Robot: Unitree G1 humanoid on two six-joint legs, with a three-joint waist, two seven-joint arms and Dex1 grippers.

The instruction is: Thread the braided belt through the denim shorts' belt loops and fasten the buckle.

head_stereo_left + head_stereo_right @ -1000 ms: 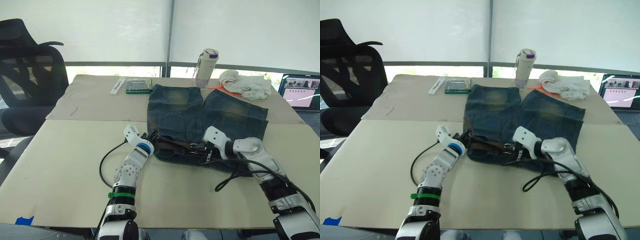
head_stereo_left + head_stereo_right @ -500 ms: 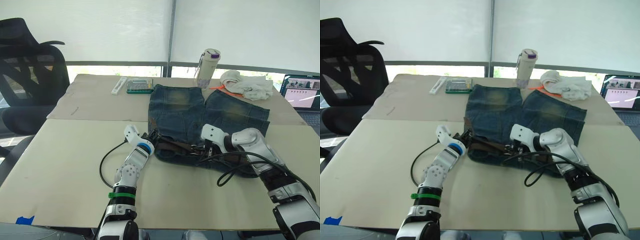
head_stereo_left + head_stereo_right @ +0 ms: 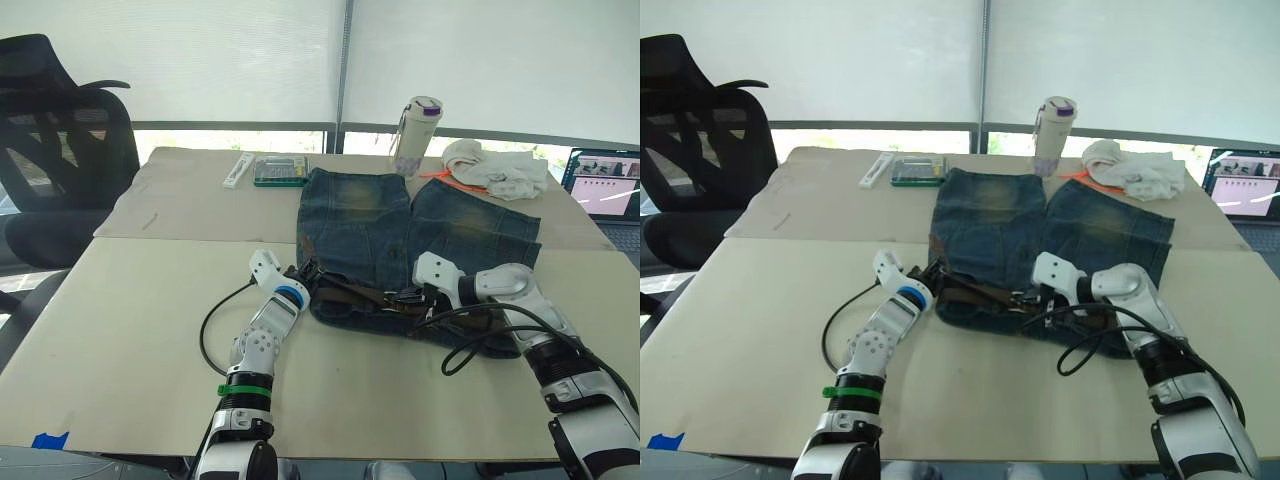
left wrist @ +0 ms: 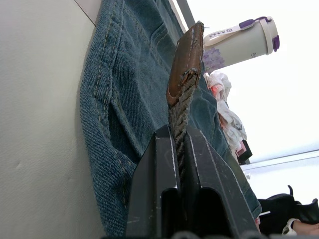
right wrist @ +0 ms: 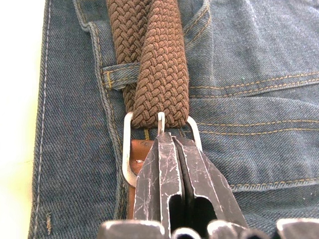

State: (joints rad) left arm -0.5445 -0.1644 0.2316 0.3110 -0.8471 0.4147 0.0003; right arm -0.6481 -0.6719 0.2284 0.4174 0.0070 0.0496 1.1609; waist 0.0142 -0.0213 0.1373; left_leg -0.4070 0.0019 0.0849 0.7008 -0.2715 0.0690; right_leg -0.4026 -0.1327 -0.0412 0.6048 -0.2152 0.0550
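Observation:
The denim shorts [image 3: 400, 225] lie flat on the table, waistband toward me. The dark brown braided belt [image 3: 355, 293] runs along the waistband. My left gripper [image 3: 303, 272] sits at the waistband's left end, shut on the belt's leather-tipped end [image 4: 185, 62], which stands up between its fingers [image 4: 162, 164]. My right gripper [image 3: 410, 297] is at the middle of the waistband, shut on the silver buckle [image 5: 127, 149] right at the prong. Two layers of braid [image 5: 159, 64] pass through the buckle frame, only the lower one passing under one of the belt loops [image 5: 117, 75].
A purple-capped bottle [image 3: 413, 122], a white cloth bundle [image 3: 495, 168], a green box with a clear lid and a white remote [image 3: 237, 170] sit at the far edge. A laptop [image 3: 603, 185] is far right, an office chair [image 3: 60, 150] at the left. Black cables [image 3: 480, 345] loop by my arms.
My right gripper shifted slightly left along the waistband, then back right, staying on the buckle. The left gripper kept still on the belt end.

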